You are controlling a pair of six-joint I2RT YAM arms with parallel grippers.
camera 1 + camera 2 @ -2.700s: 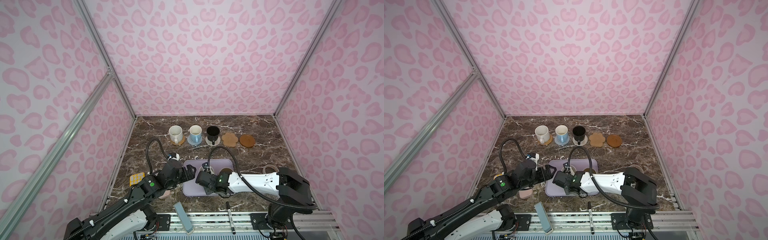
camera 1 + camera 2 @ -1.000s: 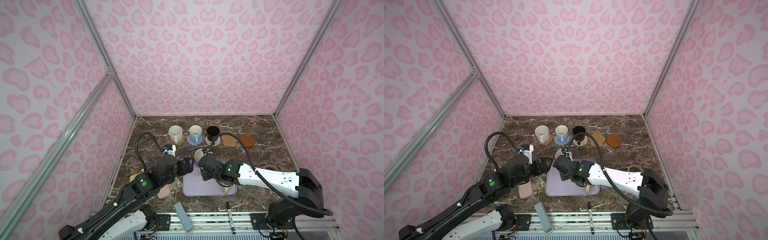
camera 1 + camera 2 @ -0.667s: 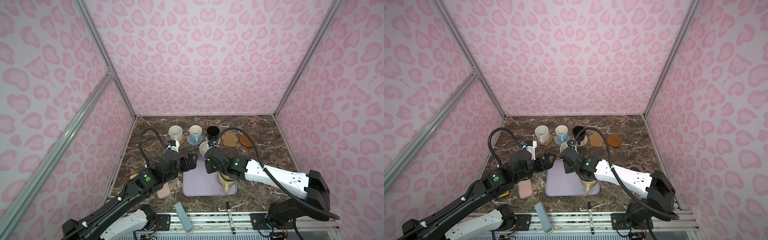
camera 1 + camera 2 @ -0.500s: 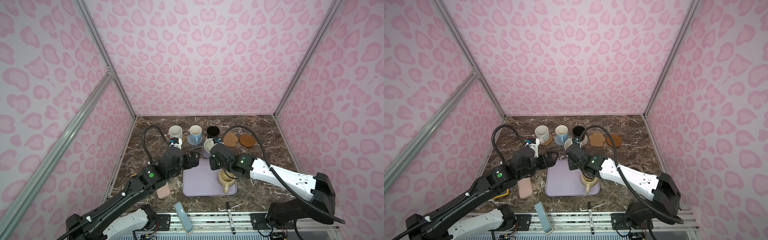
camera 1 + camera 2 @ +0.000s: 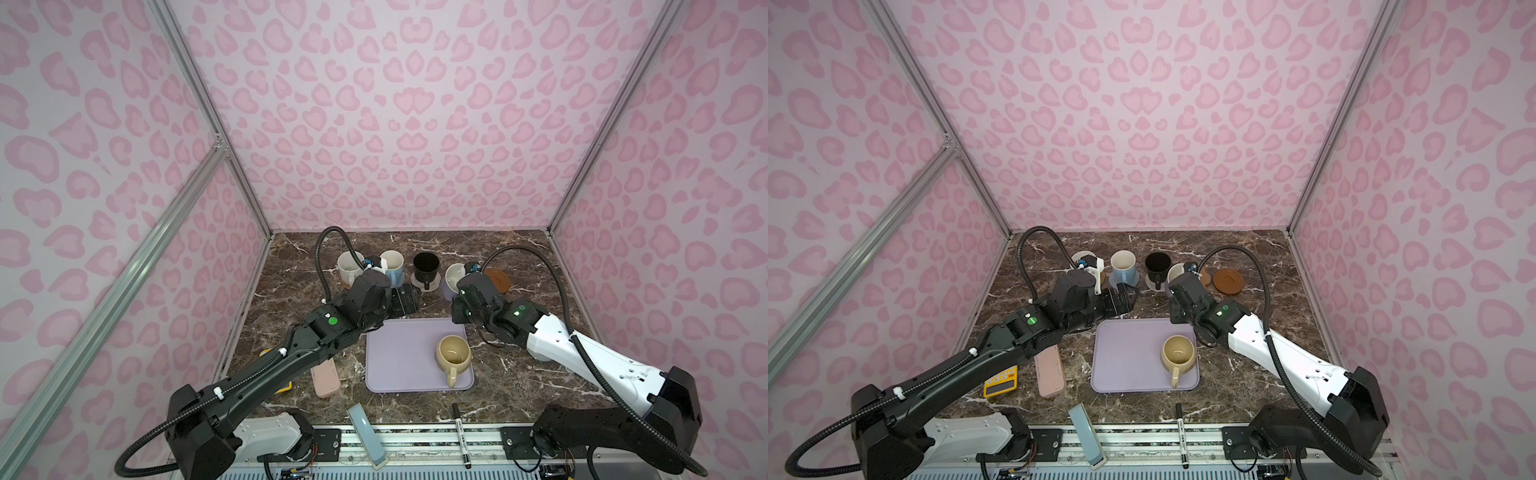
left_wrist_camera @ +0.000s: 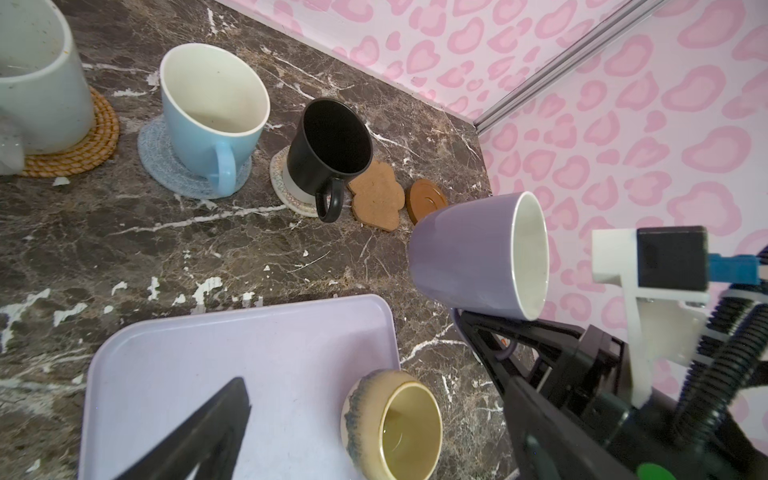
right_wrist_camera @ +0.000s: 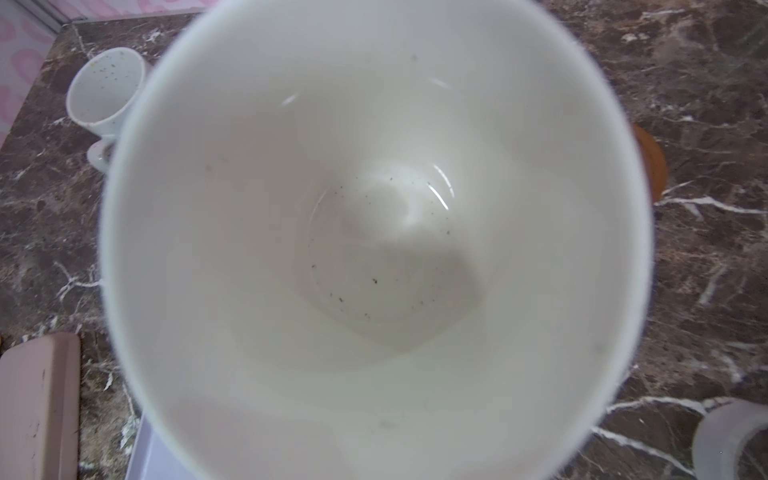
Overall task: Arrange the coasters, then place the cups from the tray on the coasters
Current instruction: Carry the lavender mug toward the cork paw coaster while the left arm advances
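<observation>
My right gripper (image 5: 457,301) is shut on the handle of the lavender cup (image 5: 452,276), which it holds tilted in the air just in front of the paw-shaped coaster (image 6: 376,197). The brown disc coaster (image 5: 498,280) lies bare beside it. The cream-white cup (image 5: 348,266), blue cup (image 5: 1123,266) and black cup (image 5: 426,266) each stand on a round coaster in the back row. The pale yellow cup (image 5: 453,355) stands on the lavender tray (image 5: 399,361). My left gripper (image 5: 405,301) hovers open and empty behind the tray's far edge.
A pink oblong case (image 5: 326,378) and a yellow gadget (image 5: 1000,382) lie left of the tray. A marker (image 5: 460,432) and a grey-blue bar (image 5: 368,436) rest at the front rail. A clear tape ring (image 7: 731,440) lies right of the tray. Pink walls enclose three sides.
My right gripper has carried the lavender cup from over the tray back and to the right, up to the paw coaster. My left gripper has moved further back and stays open.
</observation>
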